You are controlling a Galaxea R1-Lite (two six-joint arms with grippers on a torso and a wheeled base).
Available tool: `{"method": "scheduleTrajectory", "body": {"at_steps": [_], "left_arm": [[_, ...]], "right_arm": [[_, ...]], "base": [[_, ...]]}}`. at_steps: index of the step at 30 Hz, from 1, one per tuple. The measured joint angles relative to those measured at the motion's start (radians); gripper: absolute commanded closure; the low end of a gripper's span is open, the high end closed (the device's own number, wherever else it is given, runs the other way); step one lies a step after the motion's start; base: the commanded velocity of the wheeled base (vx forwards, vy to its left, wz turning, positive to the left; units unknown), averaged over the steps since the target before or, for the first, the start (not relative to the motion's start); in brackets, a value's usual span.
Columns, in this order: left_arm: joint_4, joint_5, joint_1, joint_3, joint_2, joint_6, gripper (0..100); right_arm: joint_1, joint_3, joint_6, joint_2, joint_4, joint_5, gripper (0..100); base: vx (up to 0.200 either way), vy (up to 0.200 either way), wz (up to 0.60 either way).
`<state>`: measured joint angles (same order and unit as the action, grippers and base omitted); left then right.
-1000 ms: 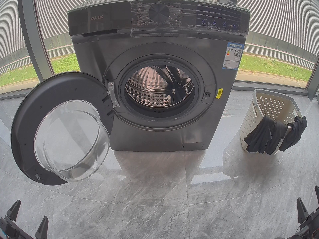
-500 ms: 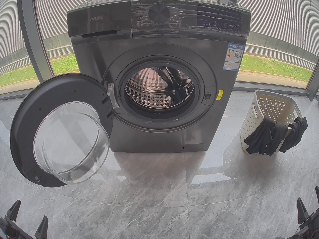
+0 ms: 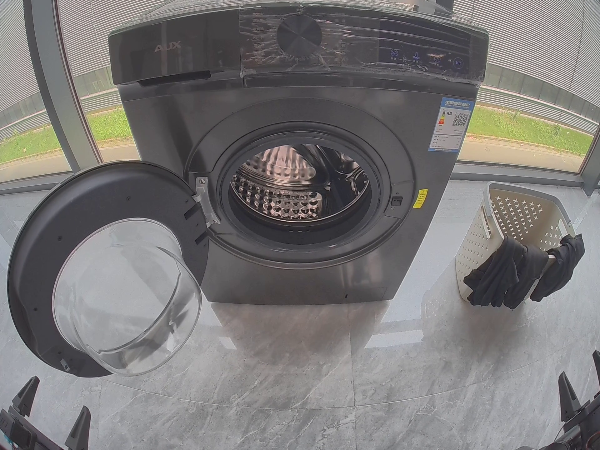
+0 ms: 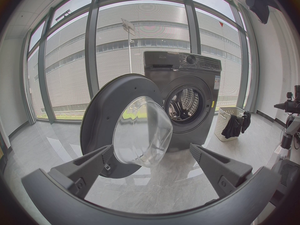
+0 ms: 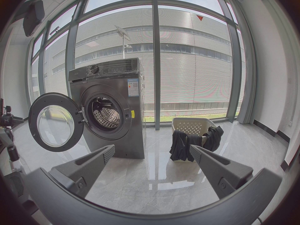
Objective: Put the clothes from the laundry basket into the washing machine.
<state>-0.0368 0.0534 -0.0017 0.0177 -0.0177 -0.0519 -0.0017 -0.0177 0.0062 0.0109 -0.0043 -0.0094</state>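
A grey front-loading washing machine point(image 3: 300, 157) stands ahead, its round door point(image 3: 106, 270) swung open to the left and its steel drum point(image 3: 294, 185) bare. To its right a white laundry basket point(image 3: 515, 220) sits on the floor with dark clothes point(image 3: 519, 270) draped over its front rim. My left gripper point(image 3: 53, 410) is low at the near left, open and holding nothing. My right gripper point(image 3: 581, 385) is low at the near right, also open. The machine point(image 4: 184, 94) and the basket point(image 5: 190, 127) lie well beyond both sets of fingers.
Glossy grey marble floor point(image 3: 350, 370) stretches between me and the machine. Tall windows point(image 3: 531, 64) with metal frames run behind. The open door sticks out over the floor at the left.
The whole head view has shifted: machine, door and basket appear larger and lower, so the camera has come closer. Both grippers stay in the same corners, still open.
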Motion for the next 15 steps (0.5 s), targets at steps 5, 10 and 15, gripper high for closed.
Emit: {"method": "scheduleTrajectory", "body": {"at_steps": [5,10,15], "left_arm": [[0.0,-0.001,0.0,0.0,0.0,-0.001,0],[-0.001,0.0,0.0,0.0,0.0,0.0,0],[-0.001,-0.001,0.001,0.0,0.0,0.0,0]], "right_arm": [[0.0,0.0,0.0,0.0,0.0,0.0,0],[0.0,0.0,0.0,0.001,0.0,0.0,0],[0.0,0.0,0.0,0.001,0.0,0.0,0]], "base": [[0.0,0.0,0.0],[0.0,-0.16,0.0],[0.0,-0.2,0.0]]}}
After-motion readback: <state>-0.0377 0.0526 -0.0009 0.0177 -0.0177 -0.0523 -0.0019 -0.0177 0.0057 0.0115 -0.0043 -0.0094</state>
